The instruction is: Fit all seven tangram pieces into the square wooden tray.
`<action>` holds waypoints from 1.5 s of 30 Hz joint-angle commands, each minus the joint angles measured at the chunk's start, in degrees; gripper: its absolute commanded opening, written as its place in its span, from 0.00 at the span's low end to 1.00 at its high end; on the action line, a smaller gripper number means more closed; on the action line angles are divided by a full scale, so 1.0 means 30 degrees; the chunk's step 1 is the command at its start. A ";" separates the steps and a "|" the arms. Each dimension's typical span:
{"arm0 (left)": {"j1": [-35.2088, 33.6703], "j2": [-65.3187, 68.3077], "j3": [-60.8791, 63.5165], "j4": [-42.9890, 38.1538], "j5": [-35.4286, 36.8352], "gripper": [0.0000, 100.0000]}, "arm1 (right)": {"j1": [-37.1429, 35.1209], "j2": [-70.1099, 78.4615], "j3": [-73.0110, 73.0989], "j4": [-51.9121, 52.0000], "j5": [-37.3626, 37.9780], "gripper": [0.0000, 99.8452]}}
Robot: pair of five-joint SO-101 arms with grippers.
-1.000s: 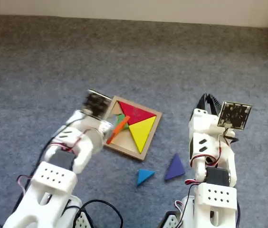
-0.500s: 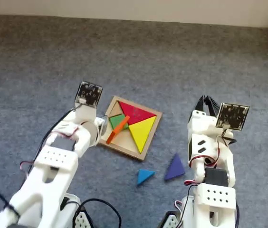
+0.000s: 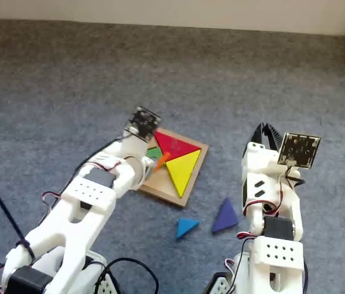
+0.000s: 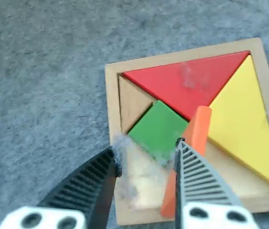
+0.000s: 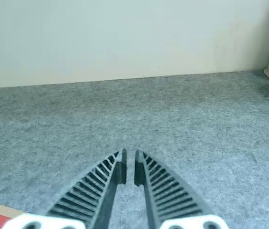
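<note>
My left gripper [image 4: 147, 151] hangs low over the square wooden tray [image 4: 111, 143], jaws spread fairly wide and empty. One finger is above the tray's left rim and the other is right against the orange piece [image 4: 196, 126]. That orange piece is the job in hand as I read it. It lies slanted across the bare wood, its far end up by the seam between the red triangle [image 4: 187, 81] and the yellow triangle [image 4: 239, 124], and it does not look seated flat. To do this well I should take the orange piece across its narrow width, near its middle, so it cannot swing. I would lift it only enough to clear its neighbours, turn it until its long edge runs along the yellow triangle, then let it down level. I must not drag the green square, which sits just beside it toward the tray's left corner and could slide into the open space. A light squeeze should do, since painted wood is likely to slip sideways under a hard pinch. My right gripper [image 5: 129, 167], jaws nearly together and holding nothing, sits over the carpet to the right. The light blue triangle [image 3: 186, 226] and dark blue triangle [image 3: 226, 215] wait on the carpet near it, just nearer than the tray.
</note>
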 commanded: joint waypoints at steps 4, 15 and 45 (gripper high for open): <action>0.0806 -0.0073 -0.0190 0.0029 -0.0938 0.18 | -0.0366 -0.0425 -0.0337 -0.0454 0.0000 0.05; -0.0601 -0.0132 -0.0777 0.1641 -0.0938 0.18 | -0.0366 -0.0425 -0.0337 -0.0454 0.0000 0.05; -0.1890 0.0103 -0.3443 0.8821 -0.1993 0.26 | -0.0366 -0.0425 -0.0337 -0.0454 0.0000 0.05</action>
